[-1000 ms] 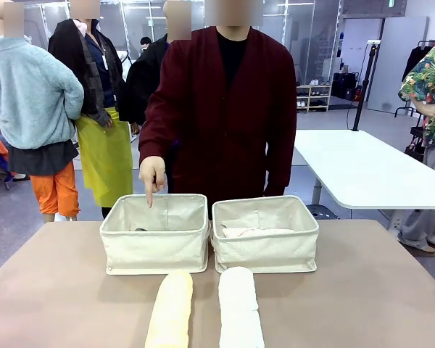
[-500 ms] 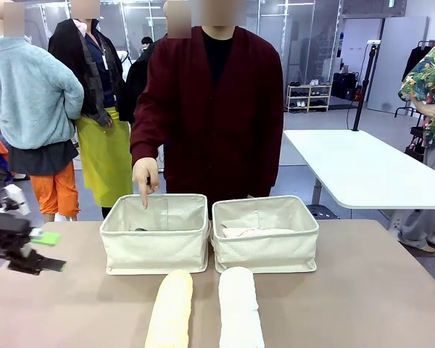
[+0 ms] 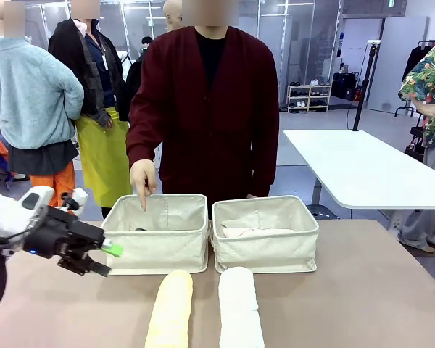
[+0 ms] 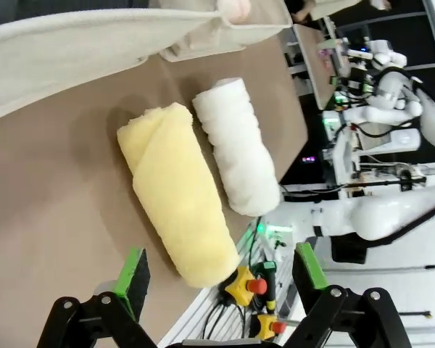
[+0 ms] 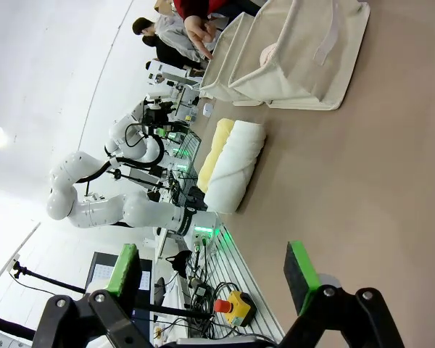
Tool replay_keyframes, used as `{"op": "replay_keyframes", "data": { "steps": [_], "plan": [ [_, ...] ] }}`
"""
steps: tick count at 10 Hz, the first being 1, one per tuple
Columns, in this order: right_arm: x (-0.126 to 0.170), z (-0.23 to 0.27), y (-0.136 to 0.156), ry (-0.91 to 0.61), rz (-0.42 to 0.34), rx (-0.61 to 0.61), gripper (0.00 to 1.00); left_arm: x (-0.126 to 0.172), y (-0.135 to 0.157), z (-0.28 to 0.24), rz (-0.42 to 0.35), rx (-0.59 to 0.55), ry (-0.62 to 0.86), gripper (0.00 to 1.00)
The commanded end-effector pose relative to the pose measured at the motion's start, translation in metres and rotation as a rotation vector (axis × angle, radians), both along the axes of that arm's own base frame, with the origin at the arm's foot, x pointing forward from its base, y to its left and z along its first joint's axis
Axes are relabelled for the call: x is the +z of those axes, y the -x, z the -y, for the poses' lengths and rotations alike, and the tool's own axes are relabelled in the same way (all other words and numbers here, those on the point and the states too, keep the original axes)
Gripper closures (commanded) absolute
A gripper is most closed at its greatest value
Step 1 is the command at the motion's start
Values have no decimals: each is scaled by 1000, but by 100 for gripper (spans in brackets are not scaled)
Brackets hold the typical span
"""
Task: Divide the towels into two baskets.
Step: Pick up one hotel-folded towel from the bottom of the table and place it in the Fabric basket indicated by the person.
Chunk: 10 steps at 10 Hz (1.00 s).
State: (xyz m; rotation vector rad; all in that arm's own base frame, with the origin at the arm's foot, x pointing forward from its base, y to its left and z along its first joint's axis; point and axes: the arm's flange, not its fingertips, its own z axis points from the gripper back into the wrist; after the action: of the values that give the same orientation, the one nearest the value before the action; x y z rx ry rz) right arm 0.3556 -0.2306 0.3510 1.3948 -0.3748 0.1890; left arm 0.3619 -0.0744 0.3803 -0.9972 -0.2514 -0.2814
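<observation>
A pale yellow towel (image 3: 170, 308) and a white towel (image 3: 239, 308) lie rolled side by side on the table, in front of two cream baskets. The left basket (image 3: 156, 250) shows a dark sliver of grey towel (image 3: 139, 230) inside. The right basket (image 3: 264, 254) holds a pale pink towel (image 3: 254, 232). My left gripper (image 3: 105, 259) hovers open just left of the left basket's front corner, above the table. In its wrist view the left gripper (image 4: 221, 272) faces the yellow towel (image 4: 177, 196) and the white towel (image 4: 235, 148). My right gripper (image 5: 214, 268) is open, well back from both rolls (image 5: 235, 167).
A person in a dark red cardigan stands behind the baskets, one hand (image 3: 143, 181) pointing a finger down into the left basket. Bare brown table (image 3: 362, 297) lies to the right and left of the rolls. A white table (image 3: 362, 170) stands farther off at the right.
My left arm has come in from the left edge and moved right toward the left basket's corner. The person has shifted a little to the left, with the finger still pointing into that basket.
</observation>
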Motion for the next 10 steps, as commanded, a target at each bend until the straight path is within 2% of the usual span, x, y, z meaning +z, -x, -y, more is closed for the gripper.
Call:
{"op": "replay_keyframes", "data": {
  "steps": [1,7,10],
  "plan": [
    [3,-2,2,2,15,3,0,-28,59,34,-11,58,-82,0],
    [3,-2,2,2,15,3,0,-71,81,83,78,212,-279,0],
    [3,-2,2,2,15,3,0,-90,84,96,50,248,-296,0]
  ]
}}
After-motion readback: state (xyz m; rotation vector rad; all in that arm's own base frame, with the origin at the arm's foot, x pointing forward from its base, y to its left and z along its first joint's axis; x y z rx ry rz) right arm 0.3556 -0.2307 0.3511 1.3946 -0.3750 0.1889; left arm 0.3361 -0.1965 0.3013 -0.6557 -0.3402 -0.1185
